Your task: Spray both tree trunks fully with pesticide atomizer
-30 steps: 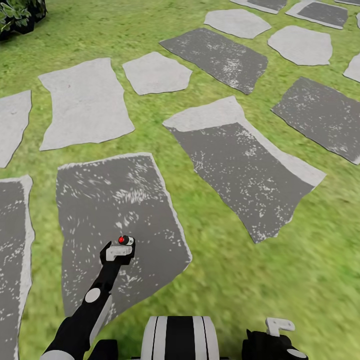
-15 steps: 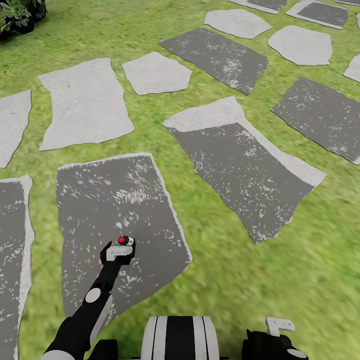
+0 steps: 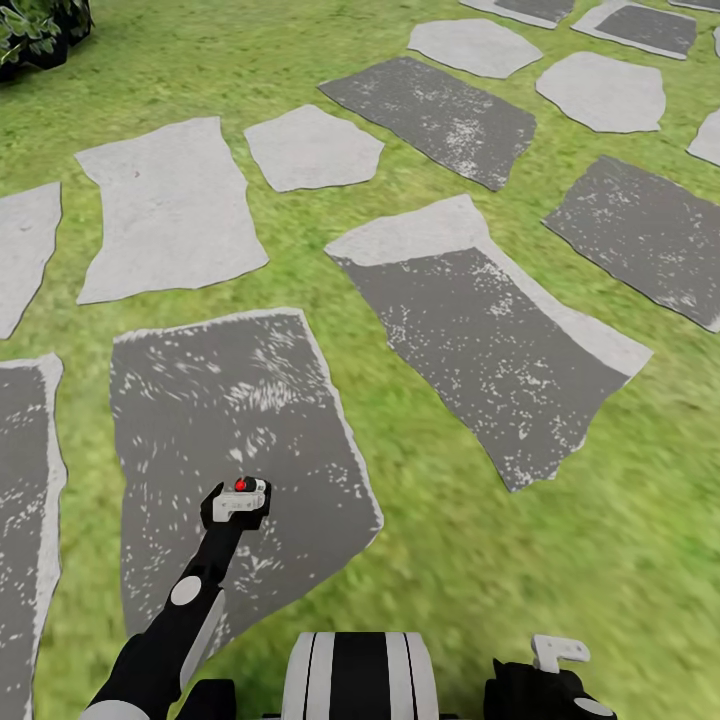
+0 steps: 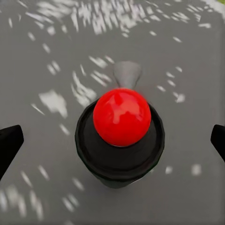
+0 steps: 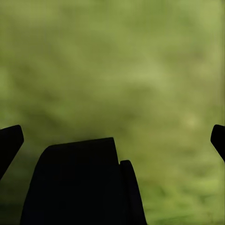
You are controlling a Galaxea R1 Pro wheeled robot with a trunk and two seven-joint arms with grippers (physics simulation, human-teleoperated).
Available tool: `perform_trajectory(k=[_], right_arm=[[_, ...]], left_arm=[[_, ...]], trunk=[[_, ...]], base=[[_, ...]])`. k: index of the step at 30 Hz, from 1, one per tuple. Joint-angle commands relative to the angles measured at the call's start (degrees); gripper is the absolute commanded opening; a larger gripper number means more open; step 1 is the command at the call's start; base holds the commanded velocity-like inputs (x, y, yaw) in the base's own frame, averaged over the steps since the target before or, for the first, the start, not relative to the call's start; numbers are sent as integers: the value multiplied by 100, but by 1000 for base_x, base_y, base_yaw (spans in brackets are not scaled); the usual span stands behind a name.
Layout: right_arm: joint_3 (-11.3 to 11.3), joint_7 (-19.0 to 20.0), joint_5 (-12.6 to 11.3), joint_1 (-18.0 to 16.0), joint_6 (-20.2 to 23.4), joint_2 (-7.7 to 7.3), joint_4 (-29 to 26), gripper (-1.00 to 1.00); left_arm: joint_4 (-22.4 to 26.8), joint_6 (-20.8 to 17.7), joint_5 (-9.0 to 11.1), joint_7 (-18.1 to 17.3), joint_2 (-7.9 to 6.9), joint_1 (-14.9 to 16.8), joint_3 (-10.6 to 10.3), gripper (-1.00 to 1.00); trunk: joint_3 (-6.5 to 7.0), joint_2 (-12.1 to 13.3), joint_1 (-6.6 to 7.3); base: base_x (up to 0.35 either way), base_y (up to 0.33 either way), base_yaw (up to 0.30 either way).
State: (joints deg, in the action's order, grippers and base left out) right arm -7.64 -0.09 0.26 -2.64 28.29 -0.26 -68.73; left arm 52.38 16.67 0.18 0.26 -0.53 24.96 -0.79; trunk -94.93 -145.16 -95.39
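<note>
Looking down from the head, the left gripper [image 3: 240, 497] is hovering over a dark paving stone [image 3: 240, 400] right above the red-capped atomizer [image 3: 244, 485], and up close its fingers [image 4: 9, 145] are sitting wide open either side of that atomizer [image 4: 121, 136], while the right gripper [image 5: 112, 140] is hanging open over blurry grass [image 5: 117, 70].
</note>
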Motion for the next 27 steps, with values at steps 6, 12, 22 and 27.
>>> perform_trajectory(k=[6,12,22,27], right_arm=[[2,0,0,0,-2,0,0,100],[3,0,0,0,0,0,0,100],[0,0,0,0,0,-4,-1,100],[0,0,0,0,1,-6,-4,100]], left_arm=[[0,1,0,0,0,0,0,100],[-1,-1,7,0,0,0,0,100],[-9,2,9,0,0,0,0,100],[-9,2,9,0,0,0,0,100]], trunk=[[0,0,0],[0,0,0],[40,0,0],[45,0,0]], base=[[1,0,0],[0,0,0],[0,0,0],[0,0,0]])
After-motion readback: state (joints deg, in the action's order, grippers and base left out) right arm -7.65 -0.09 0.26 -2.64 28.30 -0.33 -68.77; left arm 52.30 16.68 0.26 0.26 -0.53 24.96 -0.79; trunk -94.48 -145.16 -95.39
